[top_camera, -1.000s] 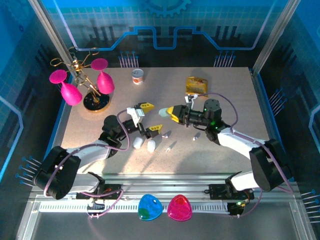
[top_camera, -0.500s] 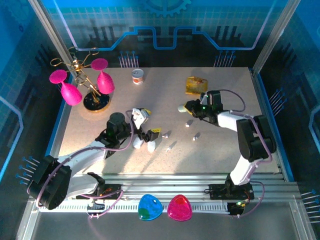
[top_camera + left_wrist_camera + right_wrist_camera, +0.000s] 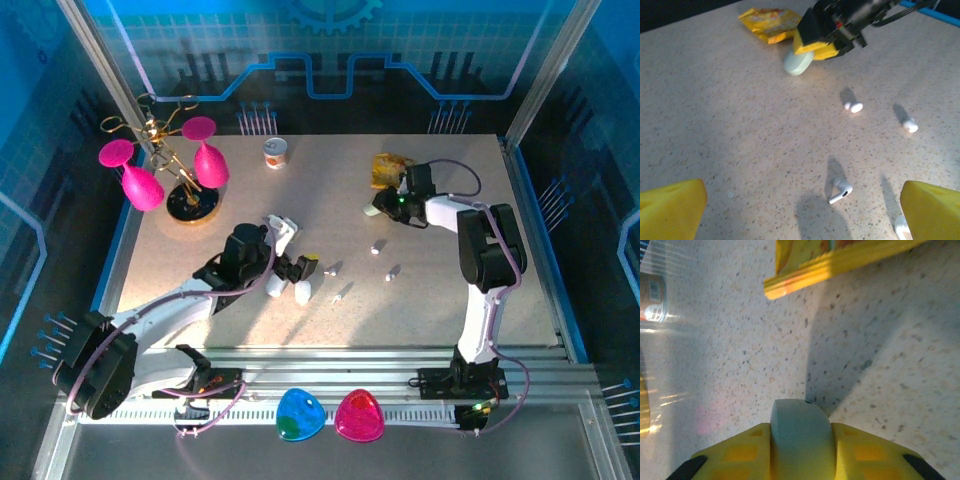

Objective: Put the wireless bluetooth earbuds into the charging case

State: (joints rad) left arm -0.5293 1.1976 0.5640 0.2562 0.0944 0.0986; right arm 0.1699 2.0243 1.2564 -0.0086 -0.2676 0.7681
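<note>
**Right arm grips green case; earbuds loose on table**

Top view: your left end effector [image 3: 295, 248] stands spread wide and empty at mid-table [image 3: 450, 290]. Four earbuds [image 3: 332, 268] lie scattered between the arms. Your right end effector [image 3: 378, 208] clamps the green case [image 3: 366, 213] near the packet [image 3: 390, 170].

Left wrist: your yellow fingers [image 3: 670, 207] are far apart, with one earbud lying just ahead of them.

Right wrist: the green case is pinched between yellow pads [image 3: 740, 455], resting low over the table.

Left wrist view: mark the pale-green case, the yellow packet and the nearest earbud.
pale-green case [image 3: 798, 64], left wrist view, on its exposed rounded end.
yellow packet [image 3: 771, 22], left wrist view, on the middle of its face.
nearest earbud [image 3: 841, 191], left wrist view, where head meets stem.
</note>
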